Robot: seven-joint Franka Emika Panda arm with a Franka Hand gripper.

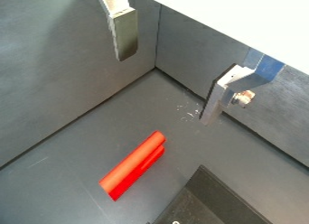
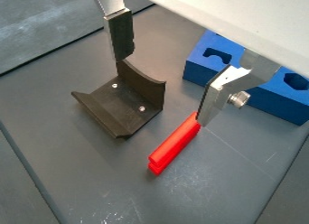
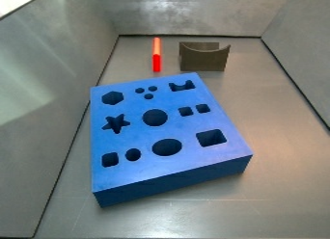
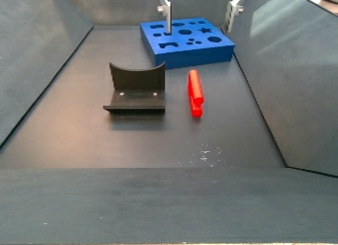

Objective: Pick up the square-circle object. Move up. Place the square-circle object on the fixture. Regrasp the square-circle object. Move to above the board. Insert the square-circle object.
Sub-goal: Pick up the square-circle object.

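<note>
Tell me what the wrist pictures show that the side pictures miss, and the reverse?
Only the wrist views show the open end effector close up, hovering above the floor with nothing between its silver fingers. Only a side view shows every cut-out hole in the thick blue board. Both kinds share the slim red-orange peg lying flat beside the dark notched fixture.

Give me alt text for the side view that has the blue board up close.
A thick blue board with star, hexagon, circle and square cut-outs fills the foreground on a dark floor. Behind it lie a red-orange peg and, apart from it, the dark notched fixture. The robot's hand is not in this view.
</note>
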